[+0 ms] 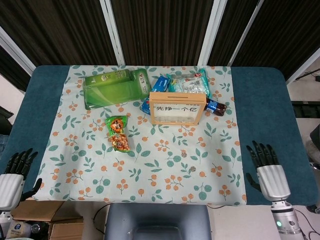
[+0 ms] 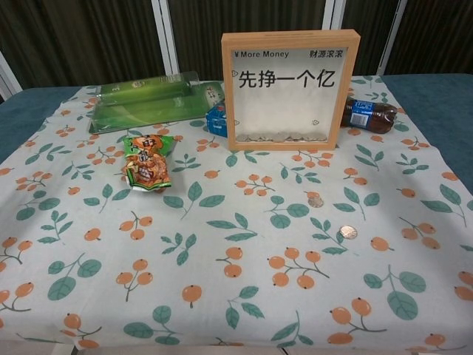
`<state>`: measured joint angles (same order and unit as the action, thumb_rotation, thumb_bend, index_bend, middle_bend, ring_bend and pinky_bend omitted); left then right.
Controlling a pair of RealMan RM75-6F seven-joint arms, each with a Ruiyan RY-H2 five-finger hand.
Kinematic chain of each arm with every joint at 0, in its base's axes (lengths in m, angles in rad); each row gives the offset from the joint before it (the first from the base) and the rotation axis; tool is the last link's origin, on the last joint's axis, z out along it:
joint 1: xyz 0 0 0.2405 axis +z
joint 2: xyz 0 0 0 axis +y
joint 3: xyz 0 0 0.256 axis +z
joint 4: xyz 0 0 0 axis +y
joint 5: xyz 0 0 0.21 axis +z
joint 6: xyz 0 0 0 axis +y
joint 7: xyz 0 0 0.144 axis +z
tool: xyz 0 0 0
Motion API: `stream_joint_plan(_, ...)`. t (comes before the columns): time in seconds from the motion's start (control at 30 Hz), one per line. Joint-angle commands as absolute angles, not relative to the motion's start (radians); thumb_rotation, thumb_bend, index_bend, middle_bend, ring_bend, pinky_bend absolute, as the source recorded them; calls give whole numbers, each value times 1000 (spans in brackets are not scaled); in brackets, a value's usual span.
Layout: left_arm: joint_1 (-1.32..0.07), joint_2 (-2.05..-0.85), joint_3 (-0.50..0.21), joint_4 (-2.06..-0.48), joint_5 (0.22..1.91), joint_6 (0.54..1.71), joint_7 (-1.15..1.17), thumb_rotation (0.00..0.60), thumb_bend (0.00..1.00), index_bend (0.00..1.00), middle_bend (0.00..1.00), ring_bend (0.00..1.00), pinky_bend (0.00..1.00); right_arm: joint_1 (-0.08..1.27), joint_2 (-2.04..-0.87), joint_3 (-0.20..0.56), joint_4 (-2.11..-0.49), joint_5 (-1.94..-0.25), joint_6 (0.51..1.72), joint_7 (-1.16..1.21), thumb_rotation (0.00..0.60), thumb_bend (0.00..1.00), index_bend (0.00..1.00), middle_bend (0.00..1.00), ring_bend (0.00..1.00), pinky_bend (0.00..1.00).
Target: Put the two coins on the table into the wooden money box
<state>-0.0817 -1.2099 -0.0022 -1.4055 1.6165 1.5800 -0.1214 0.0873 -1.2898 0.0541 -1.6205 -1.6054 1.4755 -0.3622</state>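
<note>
Around the middle of the worktop, two coins are lying before the wooden money box; left hand and right hand are resting open-fingered, empty, the left partly cut off.

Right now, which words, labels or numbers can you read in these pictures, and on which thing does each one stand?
"¥ More Money": top left of the money box front.
"财源滚滚": top right of the same front.
"先挣一个亿": large, across the box's window.
Green package: print too small to read.
Snack bag: print blurred.
Bottle label: unreadable.
Blue packets behind the box: unreadable.
</note>
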Motion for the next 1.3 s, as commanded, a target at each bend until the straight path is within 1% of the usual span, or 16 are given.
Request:
stream_joint_plan(0.03, -80, -1210, -2, -1405, 1618, 1583, -123, 600, 378, 0, 0, 0, 46, 138, -1353, 50, -1583, -1607, 1398, -451, 600, 429, 0, 0, 0, 0)
stream_joint_plan(0.1, -79, -1210, -2, -1404, 1617, 1584, -124, 600, 378, 0, 0, 0, 46, 154, -1377, 49, -1562, -1609, 1375, -483, 600, 380, 0, 0, 0, 0)
stream_joint_plan(0.17, -78, -1209, -1, -1404, 1618, 1585, -124, 600, 379, 0, 0, 0, 46, 174, -1407, 49, -1531, -1615, 1354, -514, 600, 359, 0, 0, 0, 0)
stream_joint_plan(0.3, -78, -1207, -1, -1405, 1618, 1584, -122, 600, 378, 0, 0, 0, 46, 217, -1472, 52, -1449, -1649, 1334, -526, 600, 358, 0, 0, 0, 0)
stream_joint_plan(0.47, -79, -1209, -4, -1402, 1610, 1578, -118, 600, 378, 0, 0, 0, 46, 262, -1553, 45, -1351, -1669, 1301, -474, 600, 356, 5, 0, 0, 0)
stream_joint_plan(0.57, -79, -1210, -3, -1398, 1607, 1574, -124, 600, 378, 0, 0, 0, 46, 285, -1595, 41, -1299, -1678, 1287, -444, 600, 357, 66, 0, 0, 0)
stream_joint_plan(0.8, -80, -1210, -5, -1384, 1593, 1561, -130, 600, 379, 0, 0, 0, 46, 320, -1685, 36, -1210, -1671, 1264, -369, 600, 357, 282, 0, 0, 0)
stream_joint_plan(0.97, -81, -1213, -6, -1375, 1588, 1554, -138, 600, 380, 0, 0, 0, 46, 337, -1732, 23, -1147, -1683, 1270, -327, 600, 357, 435, 0, 0, 0)
stream_joint_plan(1.03, -82, -1213, -6, -1372, 1585, 1551, -142, 600, 380, 0, 0, 0, 46, 340, -1744, 20, -1127, -1684, 1273, -317, 600, 357, 459, 0, 0, 0)
stream_joint_plan(1.3, -84, -1217, -8, -1359, 1582, 1546, -158, 600, 379, 0, 0, 0, 46, 358, -1786, 18, -1063, -1678, 1277, -282, 600, 359, 482, 0, 0, 0)
